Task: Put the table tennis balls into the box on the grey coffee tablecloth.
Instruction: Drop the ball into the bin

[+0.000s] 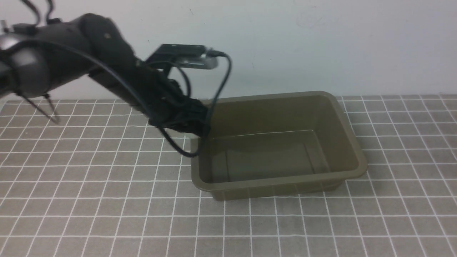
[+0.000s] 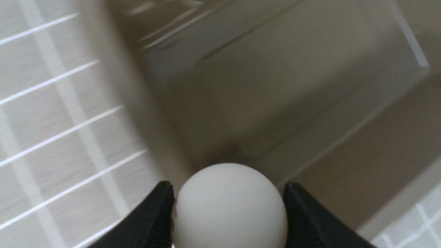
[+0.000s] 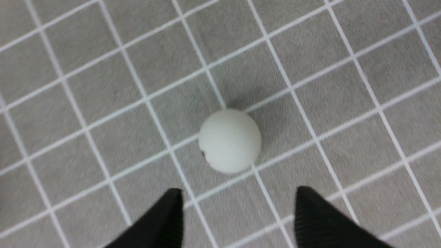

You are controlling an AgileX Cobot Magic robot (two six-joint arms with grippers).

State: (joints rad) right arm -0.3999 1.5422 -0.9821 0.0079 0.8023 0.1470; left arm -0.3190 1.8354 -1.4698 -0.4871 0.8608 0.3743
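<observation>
The olive-brown box [image 1: 351, 150] stands empty on the grey coffee tablecloth [image 1: 89, 200]. My left gripper [image 1: 198, 125] hangs over the box's left rim. In the left wrist view this gripper [image 2: 227, 187] is shut on one white table tennis ball [image 2: 229, 206], its two black fingers pressed to the ball's sides, with the box's inside [image 2: 275, 86] below. A second table tennis ball [image 3: 230, 140] lies on the tablecloth [image 3: 103, 86] in the right wrist view. My right gripper [image 3: 239, 190] is open just short of it and touches nothing. The right arm is out of the front view.
A pale wall rises behind the cloth's far edge. The left arm's cables [image 1: 221, 85] hang over the box's left rear corner.
</observation>
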